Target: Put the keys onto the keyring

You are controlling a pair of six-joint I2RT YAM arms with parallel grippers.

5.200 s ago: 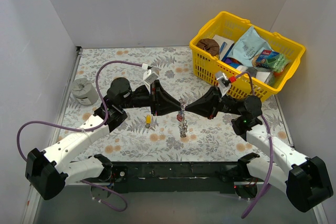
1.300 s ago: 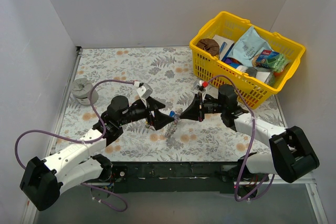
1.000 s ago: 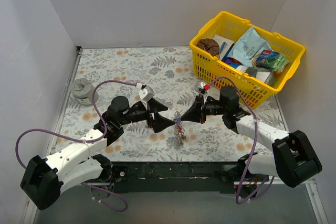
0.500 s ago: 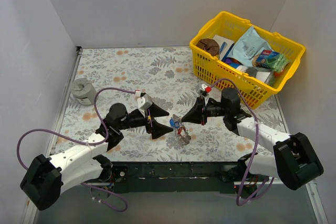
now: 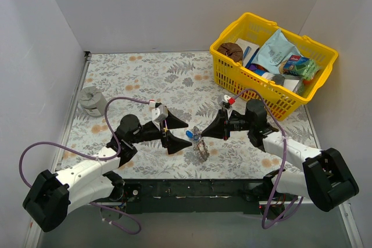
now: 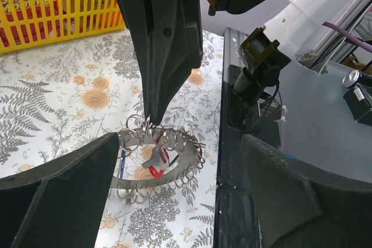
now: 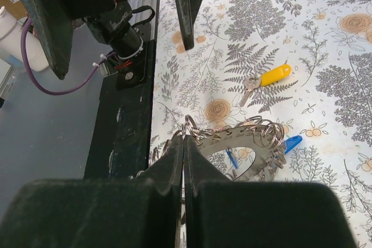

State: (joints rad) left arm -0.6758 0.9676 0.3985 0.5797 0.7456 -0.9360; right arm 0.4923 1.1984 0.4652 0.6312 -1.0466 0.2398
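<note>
1. white walls stand around a desk [image 5: 145, 79] with a cloth full of leaves and flowers.
2. a yellow basket [image 5: 232, 76] full of packets sits at the far right. a grey round thing [image 5: 93, 100] sits at the far left edge.
3. two arms reach in from the near side, and their tips almost meet in the middle of the desk.
4. the keyring [image 7: 250, 143] is in the middle, near the front, between the two tips. it is silver and curved, with lots of little wire loops along it.
5. the right tool [image 7: 183, 142] has its two fingers pressed tight together, pinching the top edge of the keyring.
6. the keyring is low over the desk. i cannot tell if its bottom touches the cloth.
7. the left tool [image 5: 187, 136] is wide open and holds nothing. it points at the keyring from the left, just beside it, with one finger on the far side and one on the near side.
8. the red key [image 6: 154, 169] shows in the middle of the keyring.
9. the blue key [image 7: 292, 142] is right at the keyring and partly hidden behind it. i cannot tell if it hangs on a loop.
10. the yellow key [image 7: 270, 76] lies flat on the cloth by itself, left of the keyring and not touching it.
</note>
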